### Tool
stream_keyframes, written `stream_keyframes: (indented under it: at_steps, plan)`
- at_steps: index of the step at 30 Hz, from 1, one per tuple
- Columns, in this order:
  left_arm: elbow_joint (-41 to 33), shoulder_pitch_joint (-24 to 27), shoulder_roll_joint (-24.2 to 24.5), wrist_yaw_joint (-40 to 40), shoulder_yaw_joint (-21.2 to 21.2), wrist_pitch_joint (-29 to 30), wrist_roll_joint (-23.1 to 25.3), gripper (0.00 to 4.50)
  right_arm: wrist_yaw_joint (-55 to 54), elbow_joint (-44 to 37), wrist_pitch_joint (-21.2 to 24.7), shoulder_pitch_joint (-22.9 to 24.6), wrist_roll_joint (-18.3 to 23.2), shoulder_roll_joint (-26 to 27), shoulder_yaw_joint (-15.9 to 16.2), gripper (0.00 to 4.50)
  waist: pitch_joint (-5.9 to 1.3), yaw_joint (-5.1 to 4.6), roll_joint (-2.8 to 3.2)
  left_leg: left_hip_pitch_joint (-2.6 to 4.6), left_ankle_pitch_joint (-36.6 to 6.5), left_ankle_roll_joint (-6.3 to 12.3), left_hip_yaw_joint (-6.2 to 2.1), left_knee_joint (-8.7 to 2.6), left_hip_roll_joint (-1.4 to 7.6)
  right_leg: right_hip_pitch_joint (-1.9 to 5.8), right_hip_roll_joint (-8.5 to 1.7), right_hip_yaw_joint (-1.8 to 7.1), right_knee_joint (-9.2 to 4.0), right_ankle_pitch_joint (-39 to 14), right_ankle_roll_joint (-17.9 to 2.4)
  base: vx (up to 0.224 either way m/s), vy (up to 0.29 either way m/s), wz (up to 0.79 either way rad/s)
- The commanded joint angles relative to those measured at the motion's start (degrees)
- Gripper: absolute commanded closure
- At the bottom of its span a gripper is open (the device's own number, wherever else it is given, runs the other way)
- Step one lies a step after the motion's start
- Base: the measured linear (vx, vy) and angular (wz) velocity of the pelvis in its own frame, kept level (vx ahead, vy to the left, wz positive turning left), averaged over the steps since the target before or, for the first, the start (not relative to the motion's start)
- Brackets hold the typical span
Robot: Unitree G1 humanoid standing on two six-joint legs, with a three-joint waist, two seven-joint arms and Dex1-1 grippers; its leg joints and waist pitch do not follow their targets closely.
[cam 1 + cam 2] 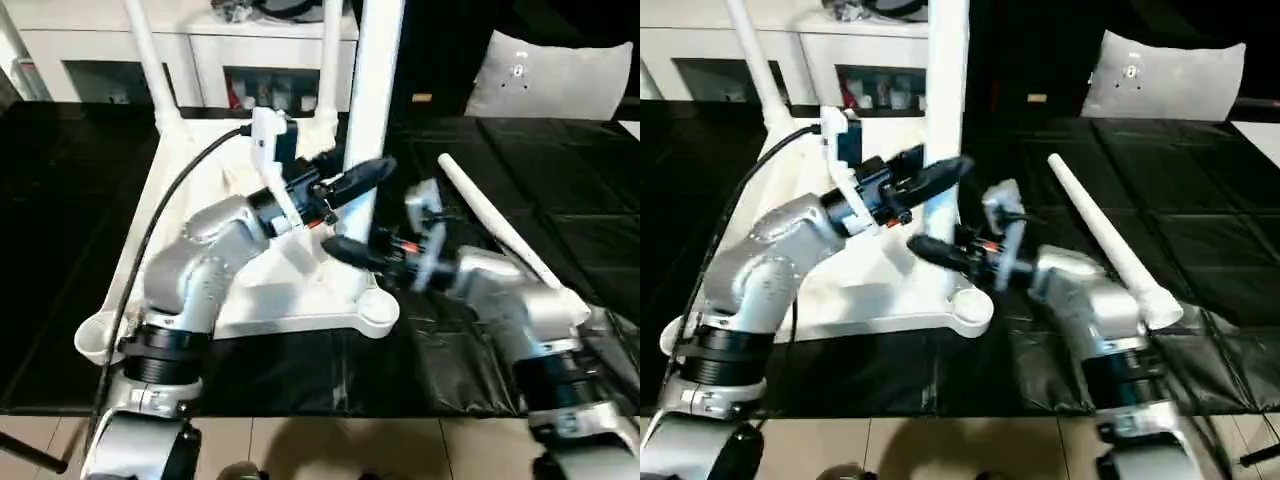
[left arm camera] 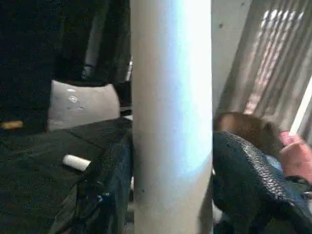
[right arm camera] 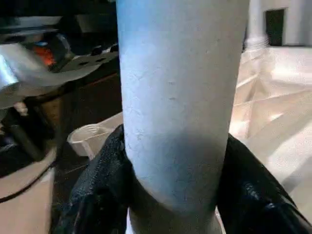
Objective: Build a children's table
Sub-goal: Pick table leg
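Black quilted matting [image 1: 560,200] covers the work table under the upturned table top [image 1: 300,300], with a white cabinet [image 1: 120,60] behind it. I see my left gripper [image 1: 352,180] clamped on the upright leg [image 1: 378,80] standing in the near right corner socket [image 1: 378,310], and my right gripper [image 1: 345,250] closed around the same leg lower down. Both wrist views show black fingers [image 3: 253,195] pressed against either side of the white shaft. A loose leg [image 1: 1105,240] lies on the matting beside my right forearm. From the left wrist I also catch a grey cushion [image 2: 80,105] beyond the leg.
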Motion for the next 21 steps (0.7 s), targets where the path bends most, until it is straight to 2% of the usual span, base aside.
stream_keyframes:
  at_steps: [1, 2, 3, 4, 7, 8, 9, 11, 12, 13, 14, 15, 16, 17, 19, 20, 21]
  plan:
    - [-0.21, 0.45, -0.14, 1.94, -1.14, -1.83, 2.84, 1.42, -1.81, 0.13, -1.61, -0.03, -0.98, 0.29, -0.76, 2.59, -4.46, -0.25, -0.68, 0.12, -5.86, 1.87, -0.50, -3.83, 2.09, 3.85, -3.96, 3.03, -4.15, -18.04, -5.60, 0.000, 0.000, 0.00]
    - [0.15, 0.45, -0.02, 4.59, -2.49, -4.03, 6.55, 1.42, -4.44, 0.65, -4.19, -0.19, -2.56, 1.46, -0.97, 2.59, -4.49, -0.19, -0.45, 0.04, -5.43, 1.88, -0.63, -3.86, 2.21, 3.81, -4.02, 3.07, -3.97, -17.31, -5.66, 0.000, 0.000, 0.00]
    - [0.25, 0.44, 0.01, 5.25, -2.85, -4.58, 7.49, 1.30, -5.11, 0.81, -4.87, -0.23, -2.98, 1.76, -1.03, 2.59, -4.37, -0.34, -1.39, -0.07, -5.62, 1.86, -0.53, -3.92, 2.08, 3.85, -4.09, 3.04, -3.84, -18.48, -5.21, 0.000, 0.000, 0.00]
    - [0.50, 0.36, -0.13, 7.25, -3.48, -5.36, 9.42, 1.22, -6.95, 1.19, -6.06, -0.45, -3.76, 2.66, -1.23, 2.59, -4.34, -0.38, -1.66, 0.03, -5.92, 1.88, -0.40, -3.93, 2.05, 3.83, -4.13, 3.04, -4.13, -19.74, -4.88, 0.000, 0.000, 0.00]
    - [0.71, 0.62, -4.04, 15.37, -2.57, -8.15, 12.44, 1.19, -11.73, 1.94, -10.69, -1.01, -6.02, 6.70, -0.98, 2.59, -4.26, -0.62, -0.98, 0.10, -6.70, 1.00, -0.58, -4.03, 2.29, 3.62, -4.31, 3.04, -4.31, -20.76, -4.49, 0.000, 0.000, 0.00]
    - [0.78, 0.80, -5.36, 17.88, -2.52, -9.39, 13.76, 1.19, -13.49, 2.70, -12.22, -1.20, -7.01, 7.81, -1.03, 2.59, -4.28, -0.90, -0.97, 0.07, -7.13, 0.66, -0.63, -4.04, 2.36, 3.64, -4.22, 3.03, -4.28, -19.40, -4.90, 0.000, 0.000, 0.00]
    - [0.84, 0.88, -5.91, 18.94, -2.52, -9.95, 14.35, 1.19, -14.20, 2.99, -12.75, -1.27, -7.33, 8.26, -1.09, 2.59, -4.38, -1.14, -1.22, -0.01, -7.11, 0.77, -0.65, -4.02, 2.36, 3.68, -4.19, 3.10, -4.06, -17.60, -5.36, 0.000, 0.000, 0.00]
    - [1.55, 0.90, -7.77, 21.83, -2.54, -11.28, 15.71, 1.19, -16.07, 3.65, -14.18, -1.34, -7.88, 9.18, -1.31, 2.59, -4.31, -1.21, -1.28, -0.02, -7.60, 1.26, -0.60, -4.01, 2.22, 3.80, -4.17, 3.11, -4.15, -17.39, -5.71, 0.000, 0.000, 0.00]
    - [2.00, 0.69, -8.80, 23.54, -2.32, -11.53, 16.14, 1.19, -16.93, 3.89, -14.73, -1.35, -8.04, 9.56, -1.50, 2.59, -4.19, -1.23, -1.57, -0.08, -7.68, 1.51, -0.52, -4.03, 2.20, 3.75, -4.19, 3.15, -4.19, -18.10, -5.59, 0.000, 0.000, 0.00]
    - [2.44, 0.53, -9.53, 24.79, -2.22, -11.92, 16.58, 1.36, -17.54, 4.21, -15.28, -1.38, -8.21, 9.86, -1.64, 2.59, -4.19, -1.11, -1.48, 0.02, -7.85, 1.56, -0.49, -3.98, 2.10, 3.74, -4.19, 3.11, -4.32, -18.89, -5.34, 0.000, 0.000, 0.00]
    - [2.78, 0.33, -10.00, 25.60, -2.13, -11.99, 16.79, 1.46, -17.86, 4.48, -15.56, -1.46, -8.29, 10.09, -1.72, 2.59, -4.20, -1.12, -1.97, -0.10, -7.57, 1.77, -0.43, -3.91, 2.01, 3.77, -4.17, 3.13, -4.40, -19.75, -4.84, 0.000, 0.000, 0.00]
    - [3.13, 0.14, -10.47, 26.15, -2.36, -12.14, 17.13, 1.53, -18.08, 4.94, -15.81, -1.58, -8.55, 10.32, -1.49, 2.59, -4.16, -1.13, -1.72, -0.10, -7.33, 1.96, -0.46, -3.97, 2.03, 3.69, -4.15, 3.13, -4.48, -20.23, -4.50, 0.000, 0.000, 0.00]
    - [3.30, 0.08, -10.62, 26.34, -2.47, -12.35, 17.35, 1.53, -18.19, 5.19, -16.04, -1.65, -8.74, 10.46, -1.42, 2.59, -4.20, -1.14, -1.73, -0.09, -7.24, 1.98, -0.48, -3.94, 2.05, 3.69, -4.16, 3.12, -4.48, -20.21, -4.40, 0.000, 0.000, 0.00]
    - [3.49, 0.19, -10.62, 26.19, -2.80, -12.48, 17.61, 1.56, -18.13, 5.44, -16.39, -1.75, -9.08, 10.46, -1.19, 2.59, -4.27, -1.14, -1.53, -0.01, -6.99, 2.04, -0.57, -3.96, 2.19, 3.63, -4.17, 3.16, -4.36, -19.05, -4.70, 0.000, 0.000, 0.00]
    - [3.76, 0.39, -10.89, 26.36, -3.02, -12.67, 17.97, 1.66, -18.21, 5.86, -17.02, -1.84, -9.59, 10.61, -1.09, 2.59, -4.28, -1.25, -1.59, -0.03, -7.11, 2.20, -0.56, -3.95, 2.21, 3.65, -4.08, 3.15, -4.21, -17.33, -5.30, 0.000, 0.000, 0.00]
    - [3.84, 0.46, -11.12, 26.57, -2.98, -12.72, 18.10, 1.91, -18.28, 6.00, -17.24, -1.84, -9.78, 10.73, -1.18, 2.59, -4.27, -1.28, -1.62, -0.06, -7.03, 2.30, -0.56, -3.94, 2.19, 3.71, -4.09, 3.18, -4.08, -16.60, -5.76, 0.000, 0.000, 0.00]
    - [4.09, 0.36, -11.33, 26.84, -3.05, -13.02, 18.40, 1.95, -18.39, 6.12, -17.43, -1.84, -9.93, 10.66, -1.36, 2.59, -4.31, -1.23, -1.38, -0.02, -6.71, 2.46, -0.54, -3.88, 2.19, 3.72, -4.14, 3.25, -3.96, -15.86, -6.18, 0.000, 0.000, 0.00]
